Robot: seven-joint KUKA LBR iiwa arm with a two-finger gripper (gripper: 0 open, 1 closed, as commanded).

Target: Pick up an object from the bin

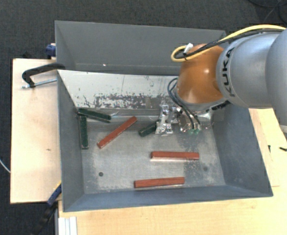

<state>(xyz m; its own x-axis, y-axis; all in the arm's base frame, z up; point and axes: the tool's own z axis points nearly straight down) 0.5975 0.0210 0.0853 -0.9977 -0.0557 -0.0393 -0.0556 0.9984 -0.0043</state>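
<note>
Just beside the hand [175, 126], on the side towards the view's left, a short dark green piece [146, 129] is lying on the floor of the bin [133, 48]. Its long axis is slanting up towards the hand, so its nearer end is almost touching the hand's metal parts. Whether they are actually meeting is too close to call. This is the nearest thing to the hand, and the coming move is probably hinging on that small sideways offset: the hand is sitting next to the piece, not over it.

Below the hand, towards the view's bottom, a red-brown stick [175, 155] is lying flat and level, and a second one [159, 182] is lying beyond it, near the front wall. Further out past the green piece, a third red-brown stick [117, 132] is lying at a slant, and well beyond that two long dark green sticks [94, 115] are forming a corner.

The arm is coming in from the view's right, with its orange-covered wrist [197, 77] pointing down and the hand hanging low near the bin's back wall. Whether the hand is spread or pressed together I cannot tell, and nothing is showing in its grasp.
</note>
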